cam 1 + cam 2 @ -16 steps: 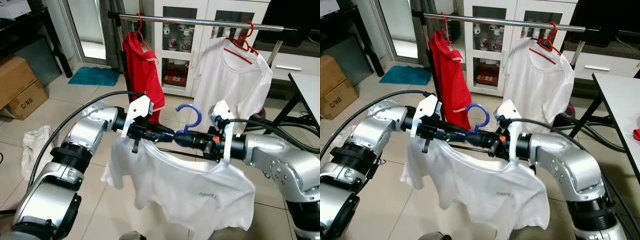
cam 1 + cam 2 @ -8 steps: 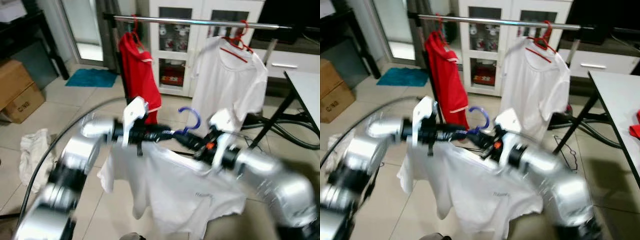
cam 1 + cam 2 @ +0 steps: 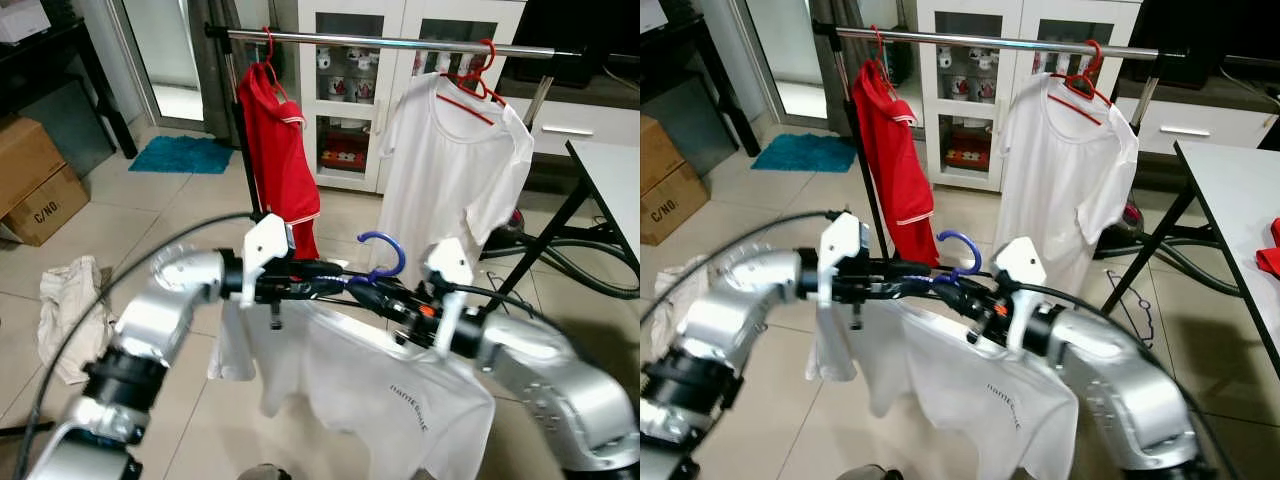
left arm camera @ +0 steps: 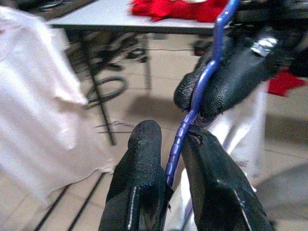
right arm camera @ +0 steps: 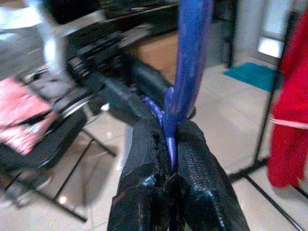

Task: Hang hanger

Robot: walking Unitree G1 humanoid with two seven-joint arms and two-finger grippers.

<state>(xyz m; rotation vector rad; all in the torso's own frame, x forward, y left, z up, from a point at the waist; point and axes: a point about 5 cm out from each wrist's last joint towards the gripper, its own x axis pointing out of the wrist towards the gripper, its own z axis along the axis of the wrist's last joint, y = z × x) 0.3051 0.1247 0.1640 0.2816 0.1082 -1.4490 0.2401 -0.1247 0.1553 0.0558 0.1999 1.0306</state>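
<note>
Both arms are out in front, carrying a blue plastic hanger (image 3: 381,262) with a white T-shirt (image 3: 370,385) draped on it, its hook curling up at the middle of the scene. The left gripper (image 3: 340,283) comes in from 9 o'clock and the right gripper (image 3: 392,306) from 3 o'clock; both are clamped on the hanger's neck, almost touching each other.

The silver clothes rail (image 3: 390,41) runs across at 12 o'clock, well above and beyond the hook. A red polo shirt on a red hanger (image 3: 280,140) hangs at 11 o'clock and a white T-shirt on a red hanger (image 3: 450,165) at 1 o'clock, so the free stretch of rail sits between them.

I'd worry about two things. The hook is narrow and tilted; if it rises off-line it could knock the rail or snag a neighbouring garment. And with the shirt sagging heavily toward 5 o'clock, the hanger might twist between the fingers.

The left wrist view shows the left fingers (image 4: 144,192) pinching the blue stem, with the right fingers closed on it just beyond. The right wrist view shows the right fingers (image 5: 192,168) pressed tight on the stem, which the head views blur.
</note>
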